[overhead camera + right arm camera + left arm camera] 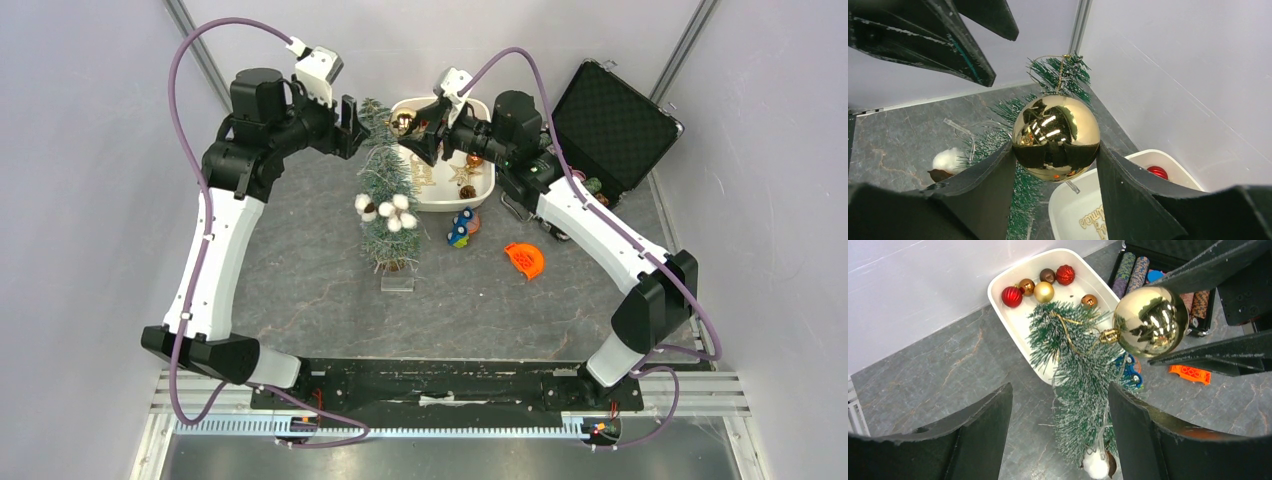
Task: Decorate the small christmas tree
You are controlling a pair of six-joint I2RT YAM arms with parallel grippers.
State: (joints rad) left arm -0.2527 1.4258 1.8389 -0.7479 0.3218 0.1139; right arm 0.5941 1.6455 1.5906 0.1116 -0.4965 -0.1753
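Right wrist view: the right pincer (1055,152) is clamped on a shiny gold ball (1055,135), one finger on each side. The ball's gold cord (1062,70) runs up to the top twigs of the small christmas tree (381,178). The tree stands on its base on the grey bench (300,270), just in front of a white tray (440,204) of ornaments. The left pincer (1060,395) is spread wide, holding nothing, close beside the treetop. White cotton puffs (390,210) sit on the tree's middle.

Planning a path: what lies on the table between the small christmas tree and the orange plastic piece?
A small blue toy, close to the white tray; the top external view shows it.
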